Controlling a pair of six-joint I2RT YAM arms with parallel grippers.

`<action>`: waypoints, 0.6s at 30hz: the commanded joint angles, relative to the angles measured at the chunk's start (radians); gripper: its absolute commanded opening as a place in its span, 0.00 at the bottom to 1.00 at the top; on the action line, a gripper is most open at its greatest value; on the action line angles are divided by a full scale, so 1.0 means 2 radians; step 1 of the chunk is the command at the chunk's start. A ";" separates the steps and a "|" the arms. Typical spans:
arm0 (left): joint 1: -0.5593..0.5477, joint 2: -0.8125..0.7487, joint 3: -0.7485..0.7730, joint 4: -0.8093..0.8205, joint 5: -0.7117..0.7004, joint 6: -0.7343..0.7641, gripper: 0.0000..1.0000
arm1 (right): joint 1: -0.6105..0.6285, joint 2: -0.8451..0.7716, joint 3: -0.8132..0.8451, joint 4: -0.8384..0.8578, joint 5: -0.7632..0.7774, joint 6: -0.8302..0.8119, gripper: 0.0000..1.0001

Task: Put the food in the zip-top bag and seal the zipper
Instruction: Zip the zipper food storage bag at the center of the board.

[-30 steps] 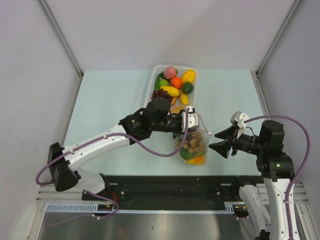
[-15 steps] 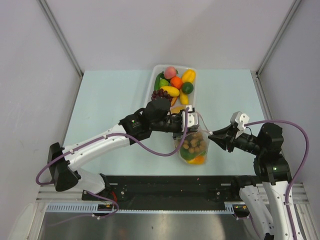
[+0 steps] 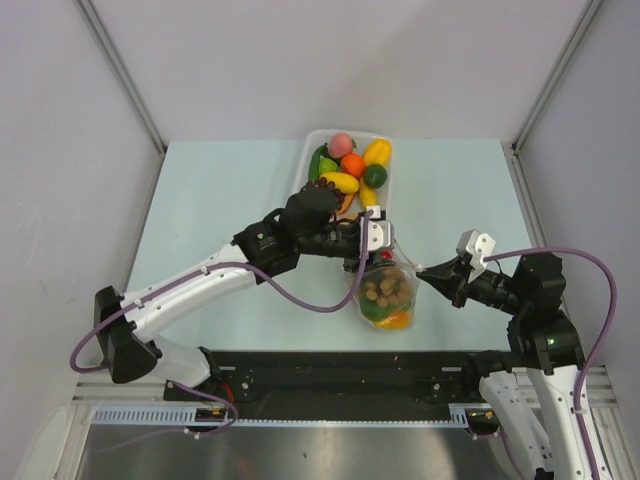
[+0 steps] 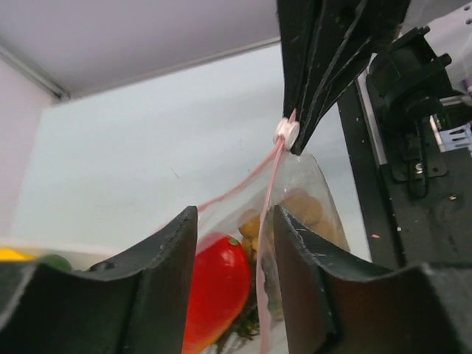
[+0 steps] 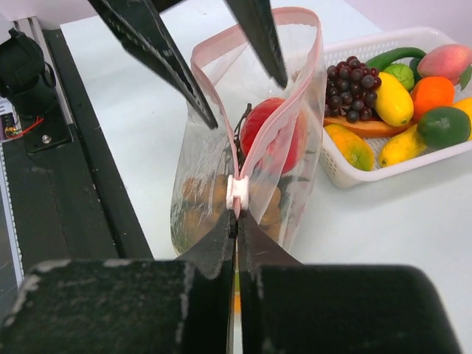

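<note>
There are two arms, one clear bag (image 3: 386,292), one white basket (image 5: 346,173) and one pale blue-green table (image 3: 220,220). The basket holds eleven loose toy foods: one bunch of dark grapes (image 5: 352,82), a cucumber (image 5: 394,57), a lime (image 5: 403,74), a pink-red mango (image 5: 447,62), a yellow oval fruit (image 5: 391,99), an orange (image 5: 432,94), a dark green fruit (image 5: 443,125), an orange-yellow slice (image 5: 351,144), a rounded yellow-orange fruit, a long yellow piece (image 5: 402,147) and one more yellow piece cut off at the picture's edge.

The bag stands on the table just in front of the basket. It holds a red piece (image 5: 271,133), a brown knobbly bunch (image 3: 388,289), and green and orange-yellow bits at the bottom. Their exact number cannot be told.

The right gripper (image 5: 236,215) is pinched tight, its tips closed on the small white slider (image 5: 234,190) at one end of the pink zipper (image 5: 293,96). The left gripper (image 4: 232,220) stands about half apart, astride the bag's mouth. Whether its fingers (image 4: 169,280) touch the plastic cannot be told.

The bag is thin, crinkly and see-through, and its mouth gapes in a loop. The foods are smooth and glossy. The basket is slotted plastic, and the fingers are matte black wedges.
</note>
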State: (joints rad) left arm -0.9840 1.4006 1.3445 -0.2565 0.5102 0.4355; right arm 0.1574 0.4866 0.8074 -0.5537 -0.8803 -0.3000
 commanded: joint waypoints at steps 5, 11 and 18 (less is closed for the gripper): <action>-0.018 0.031 0.118 -0.092 0.069 0.129 0.52 | 0.004 -0.003 0.014 0.000 0.001 -0.027 0.00; -0.036 0.067 0.155 -0.136 0.072 0.134 0.57 | 0.004 -0.003 0.021 -0.003 0.002 -0.027 0.00; -0.048 0.090 0.172 -0.155 0.068 0.132 0.58 | 0.005 -0.005 0.027 -0.003 -0.005 -0.026 0.00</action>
State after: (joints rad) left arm -1.0691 1.5723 1.6268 -0.5438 0.6151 0.6865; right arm 0.1608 0.4858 0.8173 -0.5728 -0.8803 -0.3378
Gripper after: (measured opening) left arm 0.591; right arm 0.010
